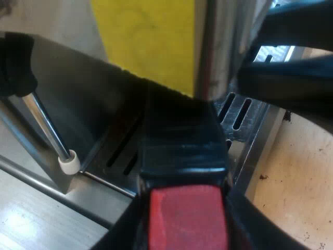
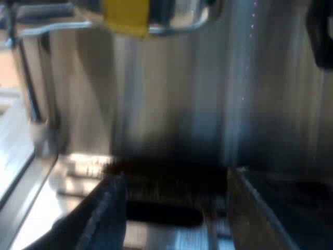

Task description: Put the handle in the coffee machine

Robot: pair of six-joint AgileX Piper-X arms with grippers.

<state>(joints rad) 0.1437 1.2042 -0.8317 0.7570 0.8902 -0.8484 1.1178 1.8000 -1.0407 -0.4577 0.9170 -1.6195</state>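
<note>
The holder's dark handle [image 1: 179,135] points at the espresso machine [image 1: 223,41], and its red end [image 1: 187,221] is nearest the camera. My left gripper [image 1: 183,177] is shut on the handle, one black finger on each side of it. The handle hangs over the slotted drip tray [image 1: 244,112], below the machine's yellow label [image 1: 151,36]. The holder's metal head is hidden under the machine's front. My right gripper [image 2: 176,182] is open over the drip tray [image 2: 78,177], facing the steel front of the machine [image 2: 171,94], with nothing between its fingers.
A steam wand [image 1: 47,130] with a white tip [image 1: 68,162] hangs beside the handle. It also hangs at the machine's side [image 2: 28,88]. A black shape [image 1: 291,67] that I cannot identify reaches over the tray. A stained wooden surface [image 1: 296,177] borders the tray.
</note>
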